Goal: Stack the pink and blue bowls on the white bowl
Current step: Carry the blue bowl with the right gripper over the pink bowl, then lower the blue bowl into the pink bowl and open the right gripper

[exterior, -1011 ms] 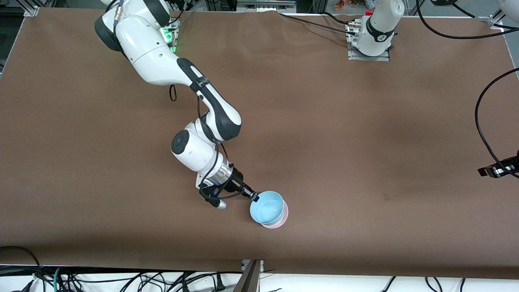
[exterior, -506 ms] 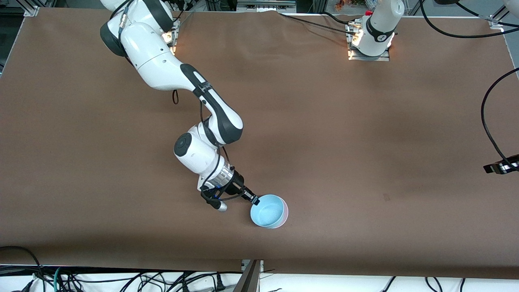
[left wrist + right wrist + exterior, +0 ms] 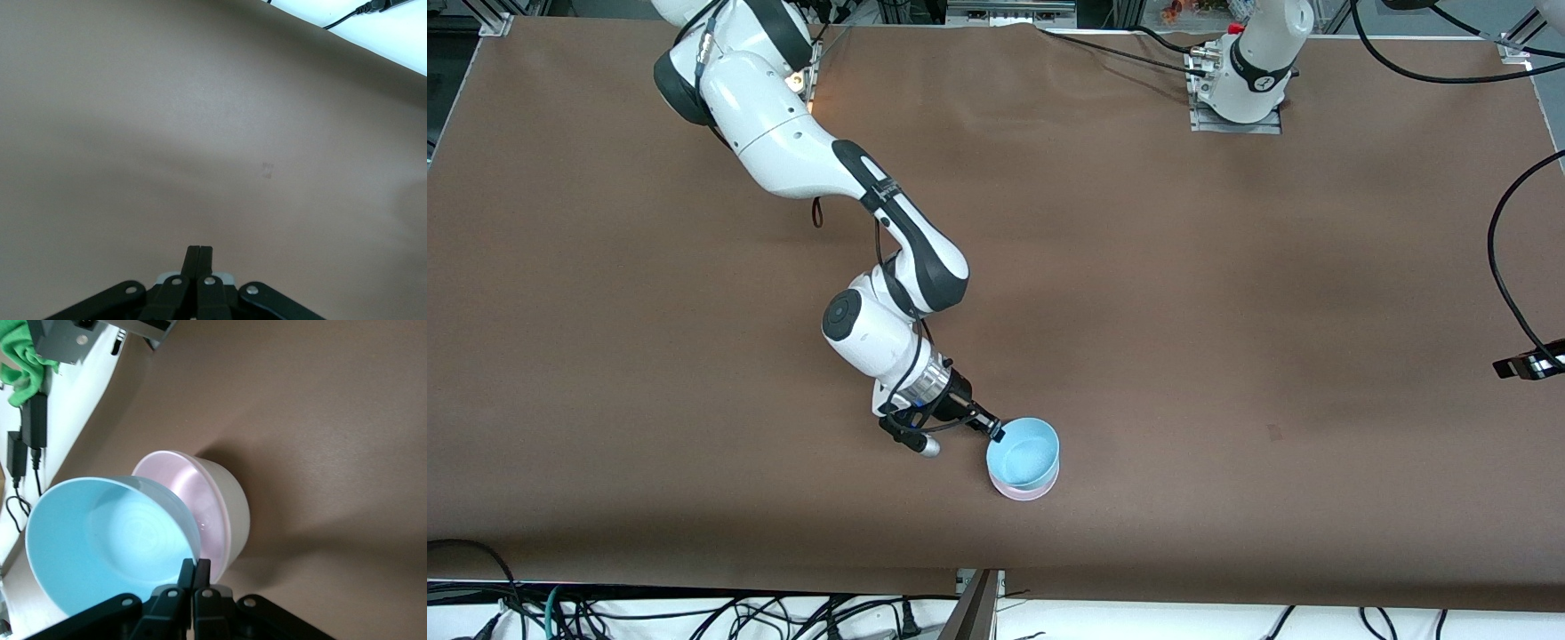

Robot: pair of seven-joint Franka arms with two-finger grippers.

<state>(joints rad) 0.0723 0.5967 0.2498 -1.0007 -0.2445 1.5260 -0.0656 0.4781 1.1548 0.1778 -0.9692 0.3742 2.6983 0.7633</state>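
The light blue bowl [image 3: 1023, 455] [image 3: 100, 547] hangs tilted over the pink bowl [image 3: 1033, 491] [image 3: 190, 487]. My right gripper [image 3: 996, 434] [image 3: 195, 563] is shut on the blue bowl's rim. In the right wrist view the pink bowl sits nested in the white bowl [image 3: 235, 503], which rests on the brown table. In the front view the white bowl is hidden under the other two. My left gripper [image 3: 199, 251] is shut on nothing, over bare table at the left arm's end; only its edge [image 3: 1529, 364] shows in the front view.
The brown table [image 3: 1183, 293] is bare around the stack. A small dark mark [image 3: 1273, 432] [image 3: 267, 171] lies on the cloth. Cables [image 3: 694, 613] hang past the table's edge nearest the front camera. A green cloth [image 3: 20, 360] lies off the table.
My right gripper has carried the blue bowl a little toward the left arm's end, centring it more over the pink bowl. The left gripper has drifted slightly.
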